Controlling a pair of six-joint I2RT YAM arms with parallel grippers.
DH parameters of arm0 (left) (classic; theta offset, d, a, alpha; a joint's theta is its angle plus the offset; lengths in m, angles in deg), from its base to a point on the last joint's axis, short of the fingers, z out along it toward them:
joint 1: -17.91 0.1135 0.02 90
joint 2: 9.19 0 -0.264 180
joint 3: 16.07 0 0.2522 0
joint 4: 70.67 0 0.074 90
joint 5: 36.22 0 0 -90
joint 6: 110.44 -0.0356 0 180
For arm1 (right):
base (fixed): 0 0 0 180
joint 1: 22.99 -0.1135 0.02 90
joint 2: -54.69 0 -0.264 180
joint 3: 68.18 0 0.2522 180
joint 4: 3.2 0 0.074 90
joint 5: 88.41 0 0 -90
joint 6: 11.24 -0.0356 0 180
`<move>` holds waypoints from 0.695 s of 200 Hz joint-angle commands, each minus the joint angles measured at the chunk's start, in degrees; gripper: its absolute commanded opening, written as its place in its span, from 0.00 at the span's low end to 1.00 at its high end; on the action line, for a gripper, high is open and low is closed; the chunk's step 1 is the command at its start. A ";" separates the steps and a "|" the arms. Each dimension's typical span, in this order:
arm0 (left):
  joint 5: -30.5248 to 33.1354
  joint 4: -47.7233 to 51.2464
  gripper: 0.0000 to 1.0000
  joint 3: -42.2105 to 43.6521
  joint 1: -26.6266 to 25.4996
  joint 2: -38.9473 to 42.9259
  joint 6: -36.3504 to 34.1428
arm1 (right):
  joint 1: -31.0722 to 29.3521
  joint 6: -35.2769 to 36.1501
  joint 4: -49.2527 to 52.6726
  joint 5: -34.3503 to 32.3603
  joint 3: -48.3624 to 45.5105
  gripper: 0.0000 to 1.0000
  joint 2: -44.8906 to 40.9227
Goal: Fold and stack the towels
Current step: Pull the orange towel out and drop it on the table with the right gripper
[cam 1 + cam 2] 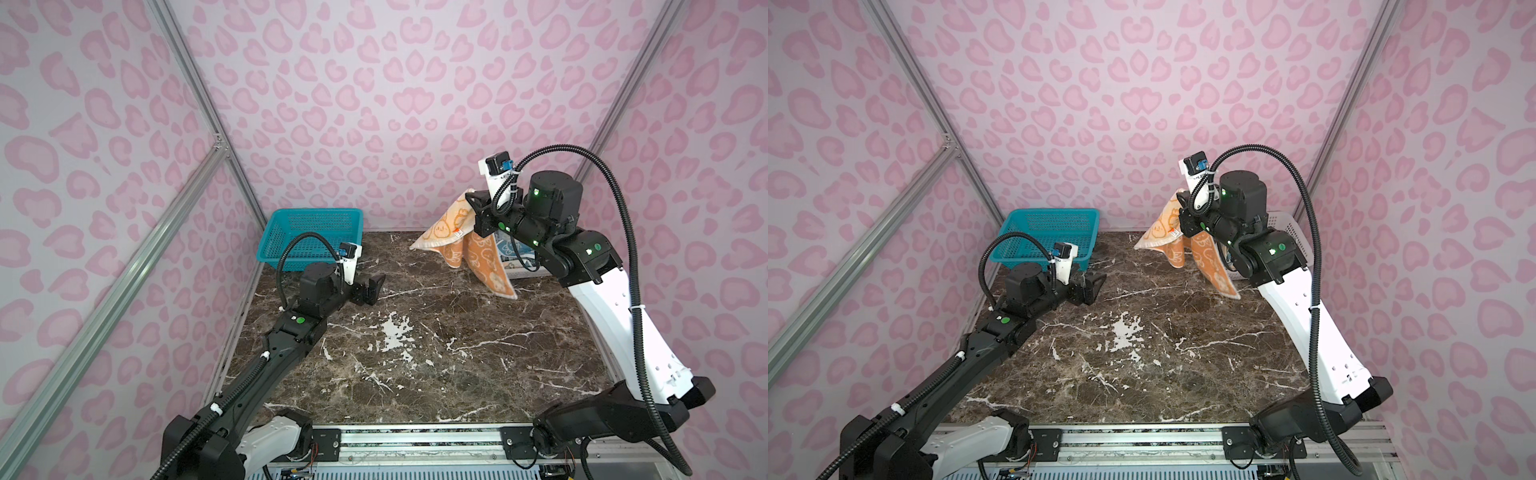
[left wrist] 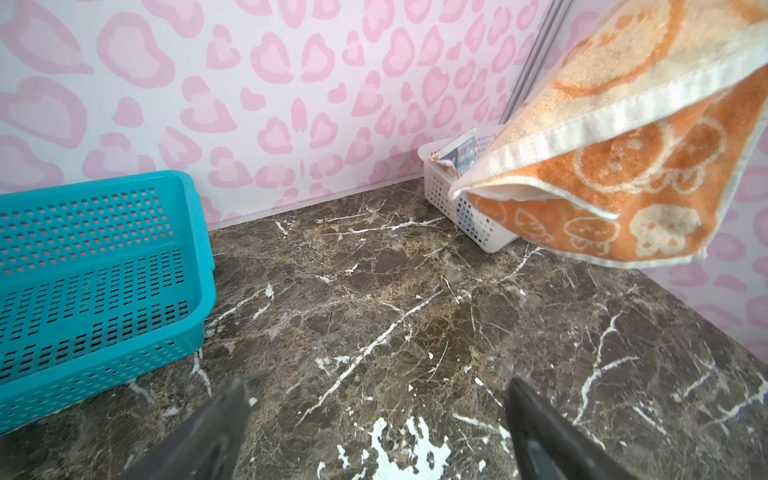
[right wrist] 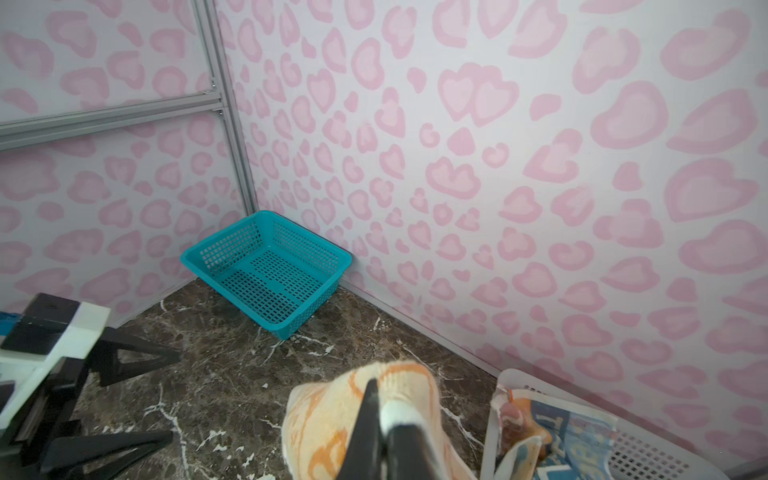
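Note:
An orange-cream towel [image 1: 484, 259] [image 1: 1210, 259] with bunnies hangs in the air at the back right, its lower corner well above the marble table [image 1: 415, 365]. My right gripper [image 1: 471, 203] [image 1: 1181, 210] [image 3: 380, 399] is shut on its top edge, and the cloth [image 3: 328, 415] drapes over the jaws. My left gripper [image 1: 374, 286] [image 1: 1094, 284] [image 2: 376, 386] hovers open and empty over the table's left side, well apart from the towel [image 2: 615, 166]. More towels [image 3: 582, 432] [image 2: 461, 153], one with blue lettering, lie crumpled in the white basket [image 3: 648, 453].
An empty teal mesh basket [image 1: 307, 216] [image 1: 1038, 216] [image 2: 195, 232] [image 3: 266, 216] sits in the back left corner. The white basket [image 1: 1291, 228] [image 2: 440, 187] stands in the back right corner, partly behind the right arm. Pink patterned walls close in three sides.

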 commanded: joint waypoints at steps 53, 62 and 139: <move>1.68 -3.71 0.97 3.38 -0.76 0.93 -8.60 | 0.18 -18.03 -8.19 6.48 -25.73 0.00 -2.03; 2.11 -3.97 0.97 4.18 -0.71 1.38 -8.59 | 0.45 -21.46 -9.55 7.73 -30.14 0.00 -1.62; 2.07 -4.35 1.00 4.83 -1.32 -4.33 -2.72 | 5.16 -31.20 -8.20 9.48 -41.59 0.00 10.03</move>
